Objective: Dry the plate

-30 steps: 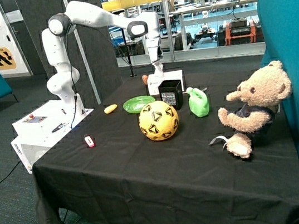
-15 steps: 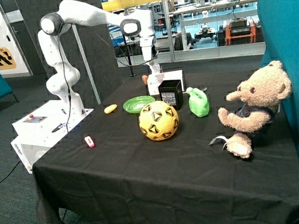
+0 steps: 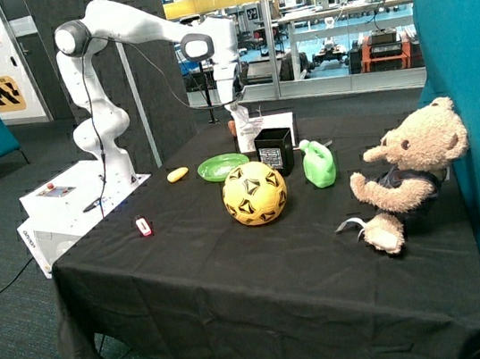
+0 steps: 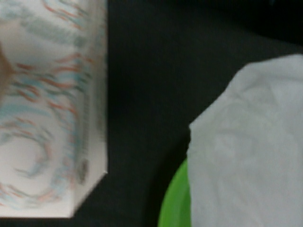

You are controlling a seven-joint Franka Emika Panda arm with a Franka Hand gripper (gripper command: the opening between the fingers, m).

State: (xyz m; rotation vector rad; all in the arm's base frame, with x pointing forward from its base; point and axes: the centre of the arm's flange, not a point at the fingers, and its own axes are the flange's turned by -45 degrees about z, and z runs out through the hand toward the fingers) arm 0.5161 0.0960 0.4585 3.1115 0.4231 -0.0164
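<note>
The gripper [image 3: 236, 108] hangs above the tissue box [image 3: 262, 130], pinching a white tissue [image 3: 243, 117] that dangles from it. In the wrist view the tissue [image 4: 246, 151] covers most of the plate [image 4: 174, 203], which shows only as a green edge beside the patterned tissue box [image 4: 52, 109].

The plate [image 3: 222, 166] lies flat on the black tablecloth [image 3: 262, 266], just beside the tissue box on its near side and next to the black container [image 3: 274, 150]; the yellow football [image 3: 255, 193] sits nearer the camera.

Step in hand, as judged: carrying the tissue to the plate. Wiping has not begun. The next move calls for travel from above the tissue box to above the plate, then a descent until the tissue meets its surface
</note>
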